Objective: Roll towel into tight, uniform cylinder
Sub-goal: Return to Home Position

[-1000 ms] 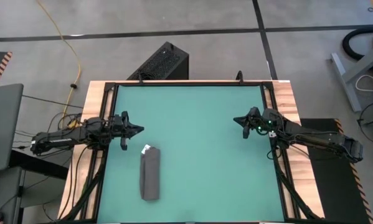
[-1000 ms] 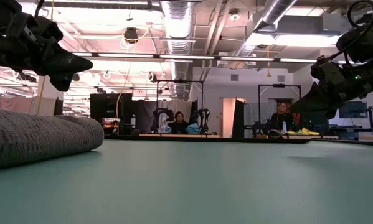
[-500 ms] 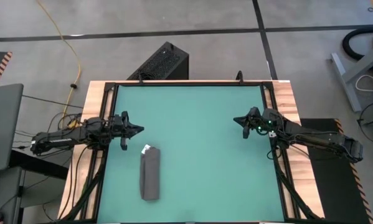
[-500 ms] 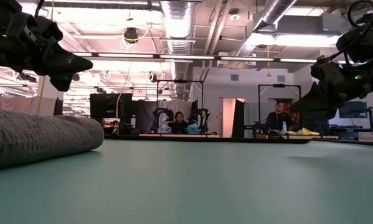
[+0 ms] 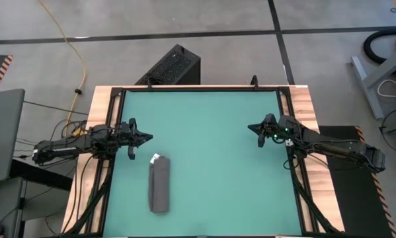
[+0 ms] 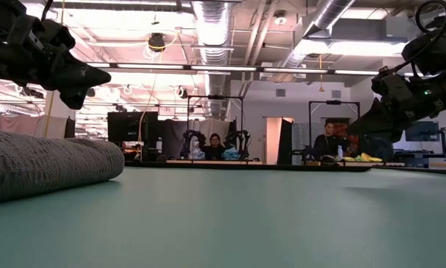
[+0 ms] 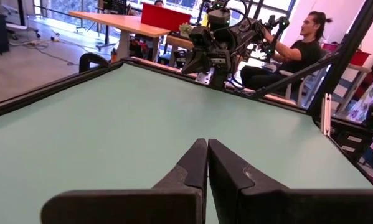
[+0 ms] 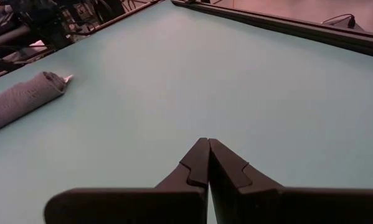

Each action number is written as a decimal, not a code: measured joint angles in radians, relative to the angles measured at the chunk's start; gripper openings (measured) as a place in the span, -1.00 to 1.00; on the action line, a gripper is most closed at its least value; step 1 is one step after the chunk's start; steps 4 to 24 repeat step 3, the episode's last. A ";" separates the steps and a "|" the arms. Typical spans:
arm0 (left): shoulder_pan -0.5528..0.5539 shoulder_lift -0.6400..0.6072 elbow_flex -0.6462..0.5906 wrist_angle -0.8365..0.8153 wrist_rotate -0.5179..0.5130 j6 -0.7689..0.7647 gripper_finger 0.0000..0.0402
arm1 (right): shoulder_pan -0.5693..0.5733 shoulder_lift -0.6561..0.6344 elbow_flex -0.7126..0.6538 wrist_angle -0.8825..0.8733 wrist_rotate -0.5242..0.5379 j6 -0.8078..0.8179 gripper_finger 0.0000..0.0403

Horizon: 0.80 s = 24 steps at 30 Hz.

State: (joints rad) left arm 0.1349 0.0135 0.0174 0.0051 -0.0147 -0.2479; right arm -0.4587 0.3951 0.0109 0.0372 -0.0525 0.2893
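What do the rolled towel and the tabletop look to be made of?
The towel looks like soft matte grey cloth; its nubby surface in the low view suggests terry or microfibre. The tabletop looks like a smooth teal mat with faint sheen, possibly rubber or vinyl.

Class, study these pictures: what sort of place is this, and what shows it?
Likely a robotics lab or industrial workshop: exposed ceiling ducts, a framed green table, and a person seated near workbenches beyond it.

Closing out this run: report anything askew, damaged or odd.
Nothing stands out. The towel lies in a straight roll, white tag at one end; left gripper and right gripper are shut, clear of it.
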 joint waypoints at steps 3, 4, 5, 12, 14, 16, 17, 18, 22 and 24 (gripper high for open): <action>0.000 0.000 0.000 0.000 0.000 0.000 -1.00 | 0.000 0.000 0.000 0.000 0.000 0.000 -0.86; 0.000 0.000 0.000 0.000 0.000 0.000 -1.00 | 0.000 0.000 0.000 0.000 0.000 0.000 -0.86; 0.000 0.000 0.000 0.000 0.000 0.000 -1.00 | 0.000 0.000 0.000 0.000 0.000 0.000 -0.86; 0.000 0.000 0.000 0.000 0.000 0.000 -1.00 | 0.000 0.000 0.000 0.000 0.000 0.000 -0.86; 0.000 0.000 0.000 0.000 0.000 0.000 -1.00 | 0.000 0.000 0.000 0.000 0.000 0.000 -0.86; 0.000 0.000 0.000 0.000 0.000 0.000 -1.00 | 0.000 0.000 0.000 0.000 0.000 0.000 -0.86; 0.000 0.000 0.000 0.000 0.000 0.000 -1.00 | 0.000 0.000 0.000 0.000 0.000 0.000 -0.86; 0.000 0.000 0.000 0.000 0.000 0.000 -1.00 | 0.000 0.000 0.000 0.000 0.000 0.000 -0.86; 0.000 0.000 0.000 0.000 0.000 0.000 -1.00 | 0.000 0.000 0.000 0.000 0.000 0.000 -0.86; 0.000 0.000 0.000 0.000 0.000 0.000 -1.00 | 0.000 0.000 0.000 0.000 0.000 0.000 -0.86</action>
